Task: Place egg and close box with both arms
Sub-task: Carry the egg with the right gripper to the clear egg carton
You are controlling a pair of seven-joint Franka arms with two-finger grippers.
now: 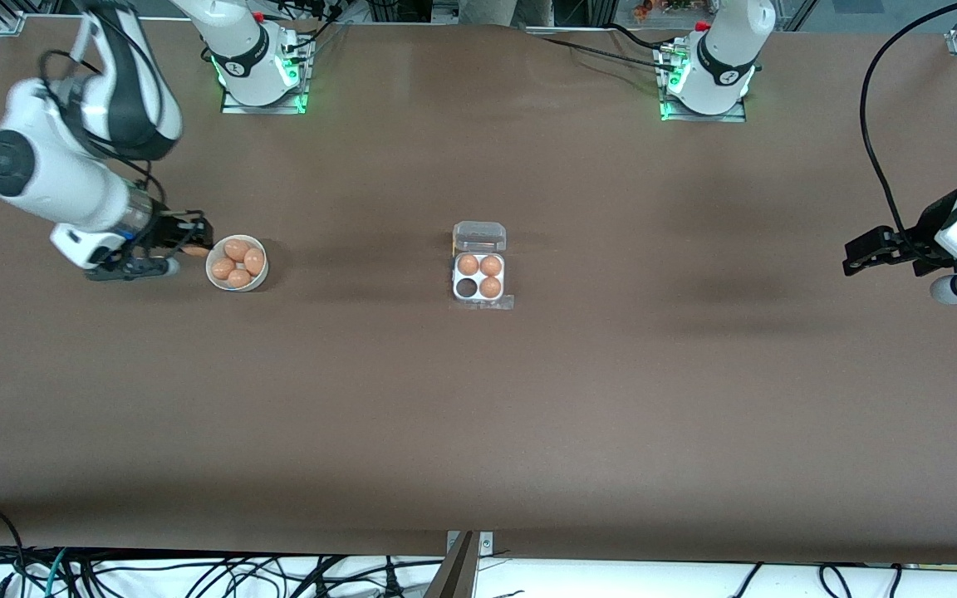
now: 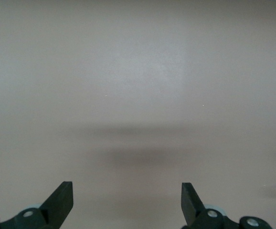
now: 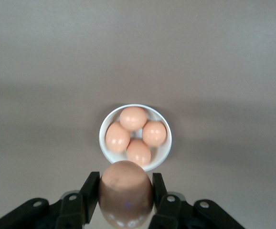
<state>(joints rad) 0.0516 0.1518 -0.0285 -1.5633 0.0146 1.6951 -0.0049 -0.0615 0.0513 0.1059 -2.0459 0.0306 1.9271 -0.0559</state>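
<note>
My right gripper [image 1: 196, 243] is shut on an orange-brown egg [image 3: 125, 191], held up beside a round white bowl [image 1: 214, 282] that holds several more eggs. The egg also shows in the front view [image 1: 194, 249]. The box [image 1: 499, 296], a white four-cell tray with its clear lid [image 1: 479, 237] folded open, stands mid-table with three eggs in it and one dark empty cell [image 1: 467, 287] nearest the front camera, toward the right arm's end. My left gripper [image 1: 851, 257] is open and empty, waiting over bare table at the left arm's end; its view [image 2: 127, 200] shows only table.
The bowl also shows in the right wrist view [image 3: 107, 151], just ahead of the held egg. Brown table [image 1: 478, 415] lies wide between bowl, box and the left gripper. Cables hang along the table's near edge.
</note>
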